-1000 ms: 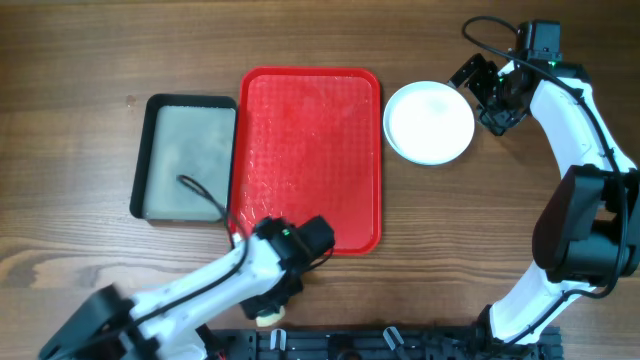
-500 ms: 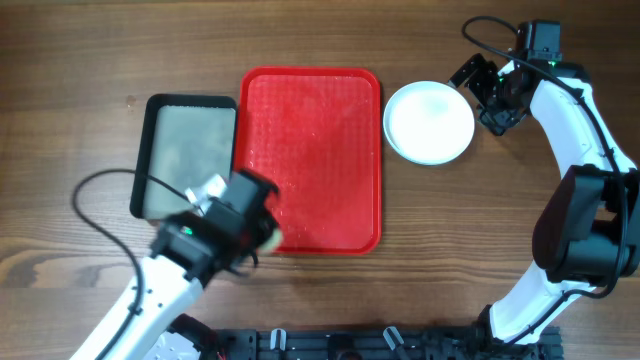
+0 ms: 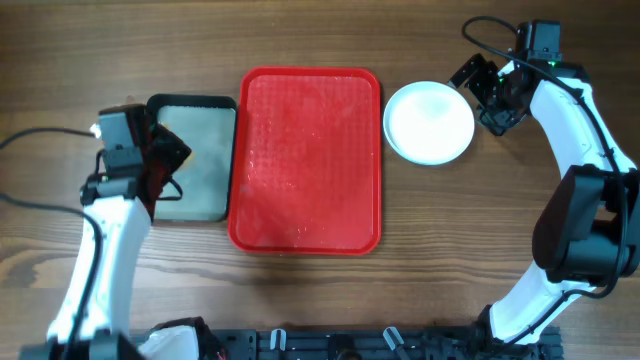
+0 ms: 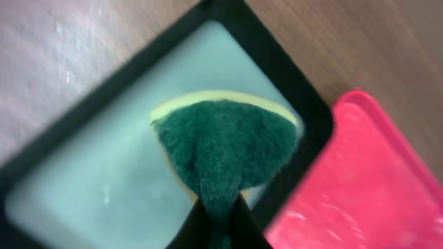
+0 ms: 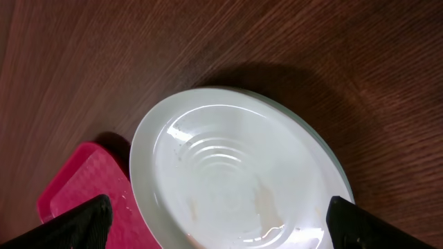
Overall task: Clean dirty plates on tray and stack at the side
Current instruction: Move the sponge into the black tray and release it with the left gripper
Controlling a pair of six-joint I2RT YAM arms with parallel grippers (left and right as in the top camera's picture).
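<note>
left pincer (image 4: 216,220): mine, clamped on green-faced sponge (image 4: 225,149), over black-rimmed grey tray (image 4: 304,114)
right pincer (image 3: 480,92): fingers wide apart, beside the stack's far-right edge
plates (image 3: 429,122): stacked on table, just beside red tray (image 3: 305,160) right rim

tray (image 3: 305,160) surface open, plate stack (image 3: 429,122) beside

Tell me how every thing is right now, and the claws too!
red tray: no plates on it.
plates: stacked on the table just right of the red tray, white one on top.
sponge: pinched and bent, green side showing, over the grey tray.
grey tray: flat on the table, inside looks wet.
left claw: shut on the sponge.
right claw: open, holding nothing, beside the plates.
</note>
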